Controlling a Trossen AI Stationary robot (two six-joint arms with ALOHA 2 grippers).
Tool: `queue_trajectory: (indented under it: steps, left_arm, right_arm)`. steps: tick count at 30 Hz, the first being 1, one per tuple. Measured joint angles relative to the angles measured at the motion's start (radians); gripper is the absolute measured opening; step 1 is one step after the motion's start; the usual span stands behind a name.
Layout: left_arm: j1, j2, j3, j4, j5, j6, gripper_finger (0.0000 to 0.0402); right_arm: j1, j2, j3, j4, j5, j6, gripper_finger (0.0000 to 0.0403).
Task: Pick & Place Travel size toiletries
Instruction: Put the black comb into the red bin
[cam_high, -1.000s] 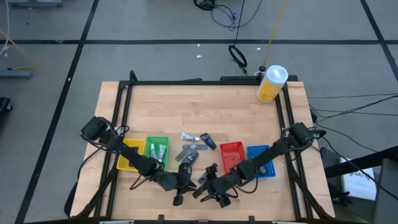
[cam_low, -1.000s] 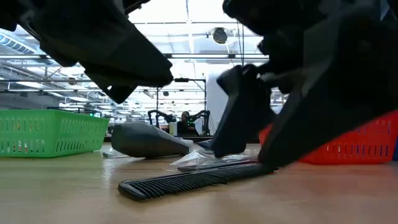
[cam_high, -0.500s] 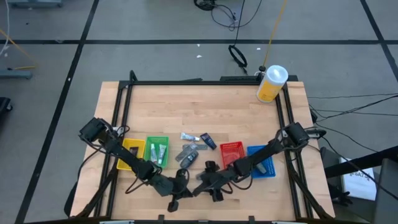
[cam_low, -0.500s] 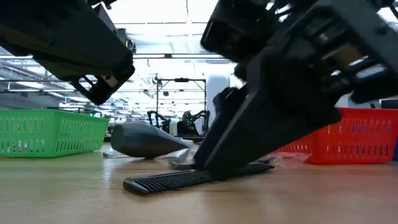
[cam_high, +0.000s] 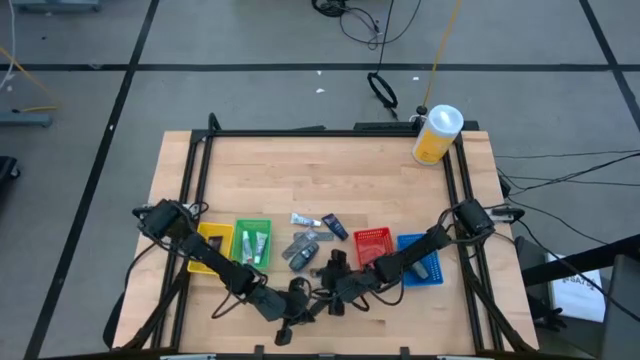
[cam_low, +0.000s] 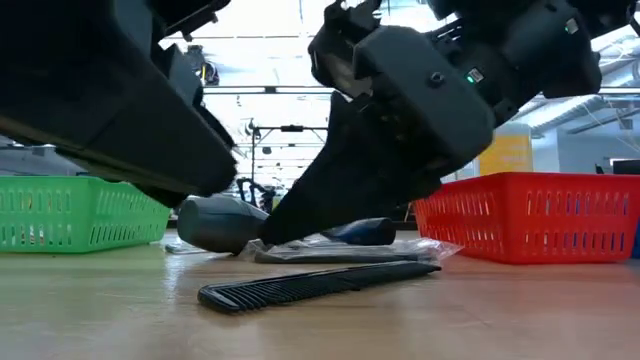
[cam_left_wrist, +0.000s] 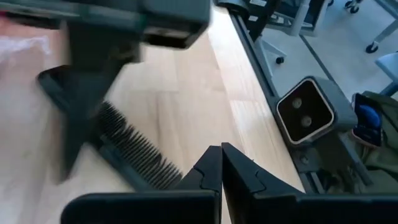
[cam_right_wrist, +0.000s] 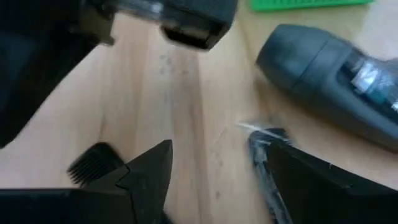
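Note:
A black comb lies flat on the table near its front edge, with a clear packet just behind it. Beyond them lies a grey tube. More small toiletries lie loose between the green bin and the red bin. My right gripper is open and slants down from the right over the packet, toward the grey tube. My left gripper is shut and empty, low over the bare wood beside the comb, pointing right, along the near edge. My right gripper has one finger reaching down to the clear packet behind the comb; the comb's end lies beside its other finger. I cannot tell whether either finger touches the packet or the comb.
A yellow bin stands left of the green one, a blue bin right of the red one. A big yellow canister stands at the far right corner. A black frame rail runs around the table; the far half is bare wood.
My right gripper has rolled about its own line and tipped downward, shifting a little toward the far edge, so its finger now stands at the packet behind the comb. My left gripper has sunk and gone toward the near edge.

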Motion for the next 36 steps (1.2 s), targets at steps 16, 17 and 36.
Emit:
queue_trajectory:
  steps: [16, 17, 36]
  left_arm:
    - [0.067, 0.069, 0.080, -0.245, 0.019, -0.090, 0.0010]
    - [0.071, 0.068, 0.082, -0.267, 0.025, -0.093, 0.0012]
    - [0.063, -0.129, 0.075, -0.533, -0.047, -0.049, 0.0003]
  right_arm:
    - [0.004, -0.141, 0.000, -0.340, -0.226, -0.043, 0.0254]
    - [0.002, -0.135, -0.001, -0.344, -0.240, -0.031, 0.0254]
    - [-0.025, -0.125, -0.001, -0.242, -0.337, 0.130, 0.0254]
